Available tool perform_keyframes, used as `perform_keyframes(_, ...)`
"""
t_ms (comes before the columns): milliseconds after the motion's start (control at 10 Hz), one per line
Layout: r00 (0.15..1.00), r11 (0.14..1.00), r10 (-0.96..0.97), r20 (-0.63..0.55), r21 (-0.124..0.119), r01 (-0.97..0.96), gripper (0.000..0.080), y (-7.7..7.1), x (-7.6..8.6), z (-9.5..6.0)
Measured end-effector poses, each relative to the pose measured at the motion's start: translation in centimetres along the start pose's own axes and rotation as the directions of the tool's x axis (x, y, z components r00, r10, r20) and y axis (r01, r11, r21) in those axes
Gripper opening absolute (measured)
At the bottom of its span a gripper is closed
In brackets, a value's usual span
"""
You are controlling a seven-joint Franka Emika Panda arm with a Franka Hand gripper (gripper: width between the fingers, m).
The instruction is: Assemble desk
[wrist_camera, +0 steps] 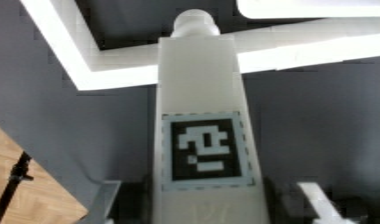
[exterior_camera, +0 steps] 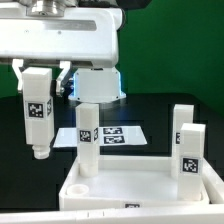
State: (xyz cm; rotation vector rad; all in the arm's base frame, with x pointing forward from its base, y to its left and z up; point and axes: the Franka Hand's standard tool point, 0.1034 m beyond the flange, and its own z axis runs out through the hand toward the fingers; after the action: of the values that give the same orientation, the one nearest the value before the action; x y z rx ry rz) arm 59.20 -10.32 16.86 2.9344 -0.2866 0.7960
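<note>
A blocky white plastic leg (exterior_camera: 38, 112) with a black-and-white square tag is being held upright in the two-finger gripper (exterior_camera: 42, 70) — the fingers (exterior_camera: 64, 76) are clamped on its upper end. In the wrist view the leg (wrist_camera: 205, 110) is being seen running away from the gripper (wrist_camera: 208, 200), its round peg pointing down. The large flat white rectangular desk top (exterior_camera: 135, 180) is lying below and to the exterior view's right of the gripper, with three white legs (exterior_camera: 88, 140) already standing in its corner sockets. The marker board (exterior_camera: 112, 134) is lying beyond the top.
</note>
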Motion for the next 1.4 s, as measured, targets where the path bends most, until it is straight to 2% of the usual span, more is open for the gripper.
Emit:
perform_keyframes(100, 1.0, 1.0, -0.003, -0.011, 0.003, 0.003, 0.0285, -1.2, -0.3, 0.4)
perform_keyframes(600, 1.0, 1.0, -0.001, 0.015, 0.013, 0.001, 0.0285, -3.9, -2.1, 2.2)
perform_keyframes(1000, 0.999, 1.0, -0.012, 0.035, 0.009, 0.012, 0.0285, -4.4, -3.1, 3.5)
perform_keyframes(1400, 1.0, 1.0, -0.024, 0.007, 0.002, 0.024, 0.0285, -4.9, -2.3, 4.3)
